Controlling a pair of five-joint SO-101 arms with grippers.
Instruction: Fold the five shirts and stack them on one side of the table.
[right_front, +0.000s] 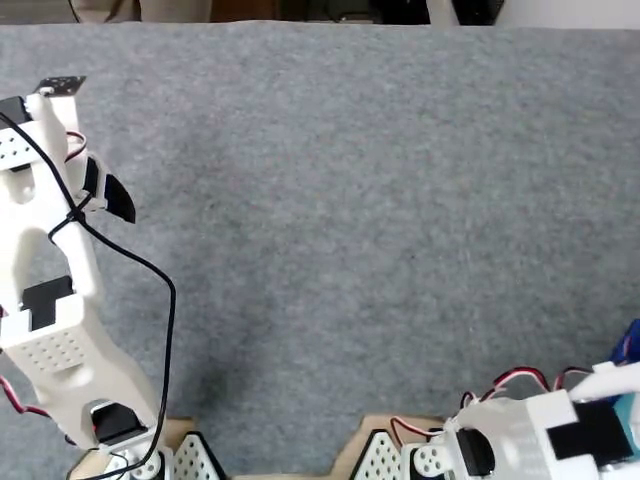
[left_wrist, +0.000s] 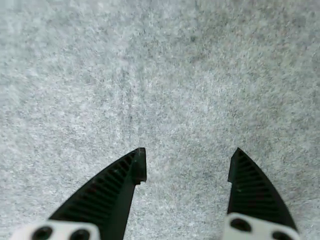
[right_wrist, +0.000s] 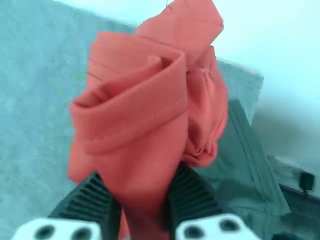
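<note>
Orange-red cloth, one shirt, bunched in loose rolls and folds, no sleeve or collar to be made out. It is clamped in the right hand, both fingers closed on the lower end of the bundle, the rest standing out past the fingertips along the hand's own line. That is the only long axis it has now; the garment's true length cannot be read while it is crumpled. Beneath and beyond the bundle lies a grey-green garment by a corner of the grey felt; whether it rests fully on the worktop I cannot tell. In the high view the right arm sits at the near right corner, so the shirt is judged to be held at or just off that corner. Left hand open, fingers spread, nothing between them, over bare felt along the left edge toward the far corner, well apart from the shirt. Judgement: the right arm has the shirt; next it must let go of it by the near right corner.
</note>
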